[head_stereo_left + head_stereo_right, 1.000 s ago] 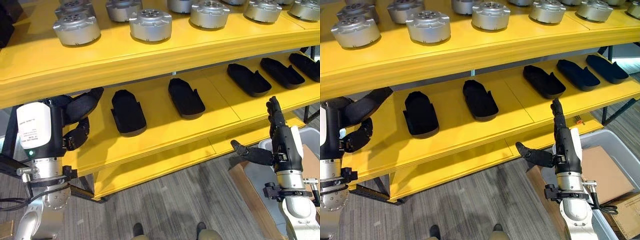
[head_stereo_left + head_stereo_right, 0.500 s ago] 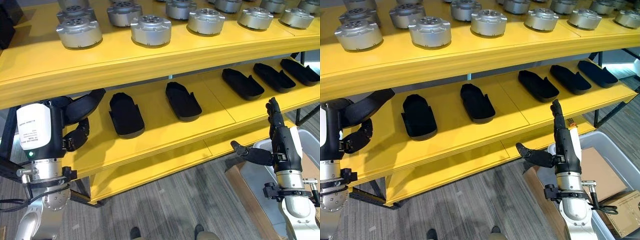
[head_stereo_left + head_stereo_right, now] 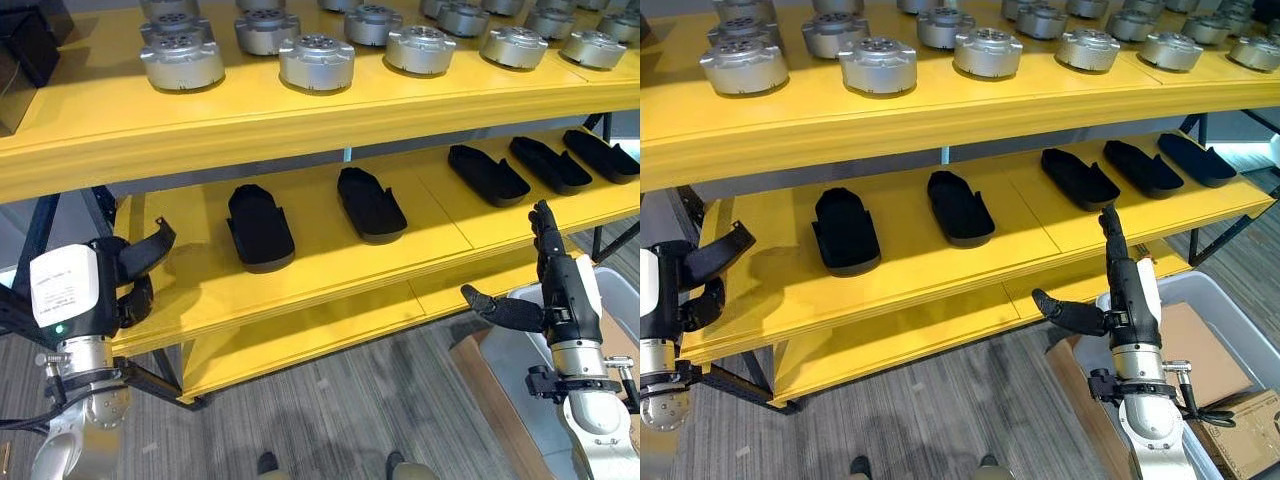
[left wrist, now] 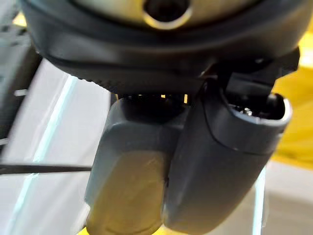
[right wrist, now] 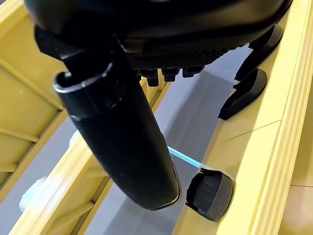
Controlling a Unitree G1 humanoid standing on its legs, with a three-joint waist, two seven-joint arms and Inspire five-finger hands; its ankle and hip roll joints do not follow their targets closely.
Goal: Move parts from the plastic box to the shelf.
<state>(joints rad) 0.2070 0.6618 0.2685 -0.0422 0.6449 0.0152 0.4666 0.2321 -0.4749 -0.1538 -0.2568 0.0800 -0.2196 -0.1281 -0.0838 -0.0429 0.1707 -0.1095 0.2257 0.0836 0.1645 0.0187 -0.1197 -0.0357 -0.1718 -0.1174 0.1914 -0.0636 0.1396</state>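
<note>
Left eye view: grey plastic box [image 3: 622, 300] at 4 o'clock, by the floor, just behind the right arm; whatever it contains cannot be made out. Yellow three-tier metal shelf [image 3: 330, 290] spans the frame. Middle tier carries five flat black moulded parts: one at centre-left [image 3: 259, 225], one at centre [image 3: 371, 203], three [image 3: 487, 174] towards 2 o'clock. Upper tier carries rows of round silver machined housings [image 3: 316, 61] from 10 to 1 o'clock. Right hand [image 3: 553, 290], 4 o'clock, in front of the middle tier's edge: fingers straight and upright, thumb out sideways, holding nothing. Left hand [image 3: 128, 275], 8 o'clock, near the shelf's end: holding a black moulded part. Step judged: placing a part, held in the left hand. Next move likely requires setting the left hand's part down on the shelf.
</note>
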